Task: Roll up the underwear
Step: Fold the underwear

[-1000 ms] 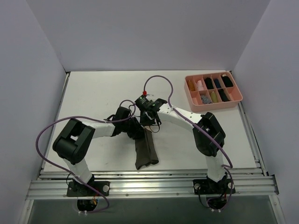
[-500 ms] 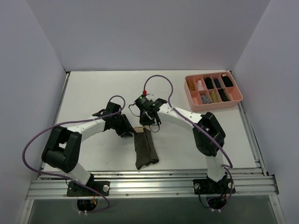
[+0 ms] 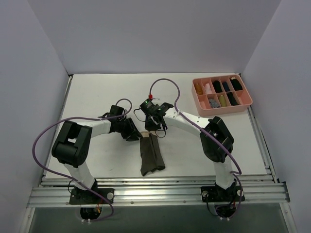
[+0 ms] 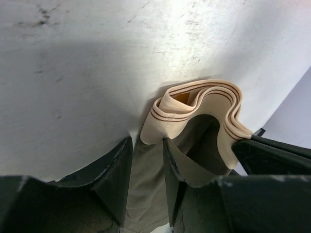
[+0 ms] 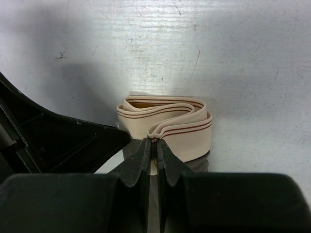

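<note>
On my right wrist feed, the right gripper [image 5: 154,141] has its jaws pressed almost together, and they pinch a small fold of the beige waistband [image 5: 167,124], which stands up from the table in loose loops with thin brown stripes along its edge. On the left wrist feed, the left gripper [image 4: 146,143] has its jaws a little spread, with a narrow gap between them. I see olive cloth in that gap, but I cannot tell whether the fingers [image 4: 114,177] touch it. The tip of the right-hand finger sits just against the near end of the waistband. From above, both grippers meet at the far end of the underwear [image 3: 151,155], the left one coming in from the left side and the right one from behind. The garment lies as a long, narrow, folded strip on the white table [image 3: 97,92], running from the grippers back toward the arm bases and roughly midway between them, its near end slightly splayed. A pink compartment tray [image 3: 245,103] sits well apart at the far right corner of the table, holding small dark and light items. A purple cable [image 3: 167,81] loops over the right arm.
</note>
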